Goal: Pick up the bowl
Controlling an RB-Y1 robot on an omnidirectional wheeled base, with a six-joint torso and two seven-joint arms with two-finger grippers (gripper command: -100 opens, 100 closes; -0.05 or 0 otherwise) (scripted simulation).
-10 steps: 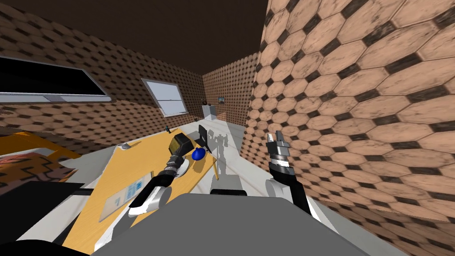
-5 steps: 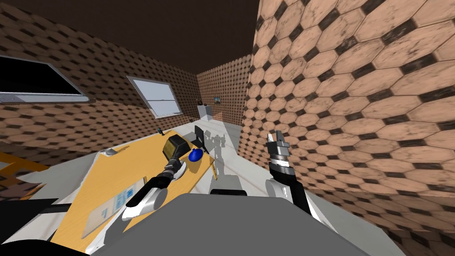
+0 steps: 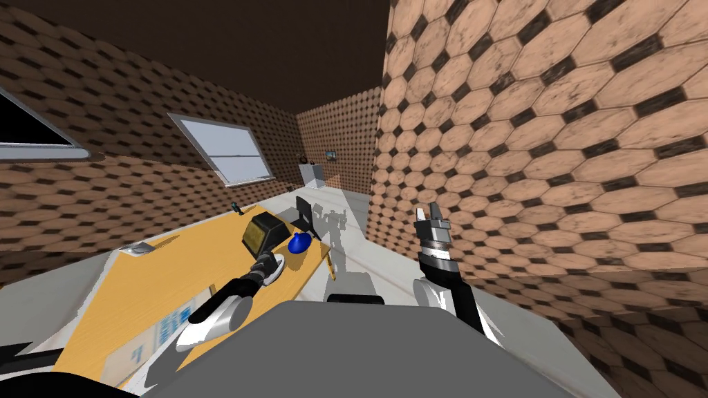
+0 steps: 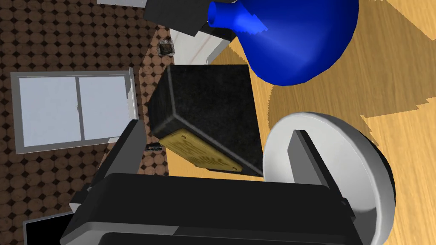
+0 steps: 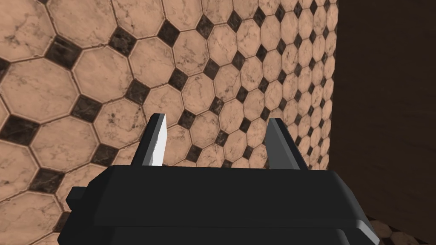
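Left pincer (image 4: 216,127) spread above the yellow desk (image 3: 187,269) — a black box (image 4: 208,110) ahead between its fingers, a blue vase (image 4: 298,42) just beside the white bowl (image 4: 362,170). The bowl lies behind one finger — round, flat face turned away from the desktop. Right pincer (image 3: 426,213) spread, raised.

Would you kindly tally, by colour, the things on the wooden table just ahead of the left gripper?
White: 1, the bowl
Blue: 1, the vase
Black: 1, the box
Total: 3
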